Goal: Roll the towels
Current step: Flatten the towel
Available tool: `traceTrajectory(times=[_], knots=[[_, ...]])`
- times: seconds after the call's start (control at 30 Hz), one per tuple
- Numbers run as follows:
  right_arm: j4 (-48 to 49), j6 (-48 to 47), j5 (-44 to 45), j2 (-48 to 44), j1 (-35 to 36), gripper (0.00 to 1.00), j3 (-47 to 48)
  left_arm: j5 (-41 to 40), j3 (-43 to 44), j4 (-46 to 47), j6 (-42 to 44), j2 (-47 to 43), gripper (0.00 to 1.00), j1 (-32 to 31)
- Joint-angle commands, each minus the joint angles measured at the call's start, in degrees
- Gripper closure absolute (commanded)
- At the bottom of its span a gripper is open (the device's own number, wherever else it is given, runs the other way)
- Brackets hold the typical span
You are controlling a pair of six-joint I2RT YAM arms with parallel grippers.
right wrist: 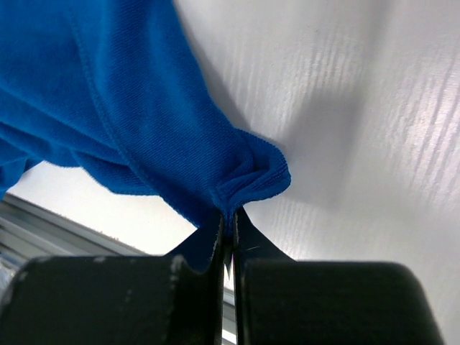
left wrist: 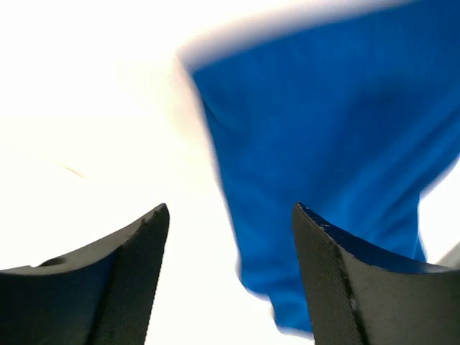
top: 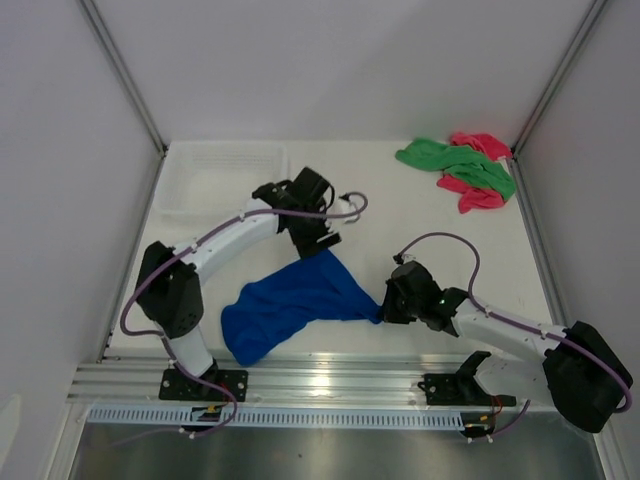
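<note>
Broadly, the white table (top: 400,225) carries everything, and the biggest cloth on it is the blue towel (top: 290,305), a royal-blue knit lying crumpled and only partly spread between the two grippers. Most of it trails off to the near left of the right gripper (top: 385,300). Well beyond that gripper, at the far right corner, the green towel (top: 455,162) lies across the pink towel (top: 480,195), both bunched, with no gripper near them. The right gripper is clenched on one corner of the blue towel. The cloth puckers into small folds right at its fingertips, and a stitched hem runs away from the pinch. The left gripper (top: 322,238) hovers at the towel's far corner, jaws apart and nothing between them, with the cloth's edge just ahead of its right finger. I judge the towel light, limp and unable to hold a shape, so it is probably best gripped at corners or along the hem and pulled flat before any rolling.
</note>
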Motion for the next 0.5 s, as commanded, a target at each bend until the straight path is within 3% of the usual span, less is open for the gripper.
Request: traceTrajectory(times=[0.0, 0.27, 0.47], knots=[[-0.09, 0.59, 3.08, 1.95, -0.51, 1.0, 2.48, 4.95, 11.74, 1.92, -5.63, 7.01, 0.29, 0.09], [-0.88, 1.04, 3.96, 3.63, -0.24, 1.0, 4.51, 5.83, 24.93, -6.95, -9.15, 23.21, 0.38, 2.46], [-1.06, -0.37, 4.84, 3.54, -0.24, 1.0, 4.59, 5.74, 26.53, -9.85, -8.81, 27.0, 0.38, 3.78]])
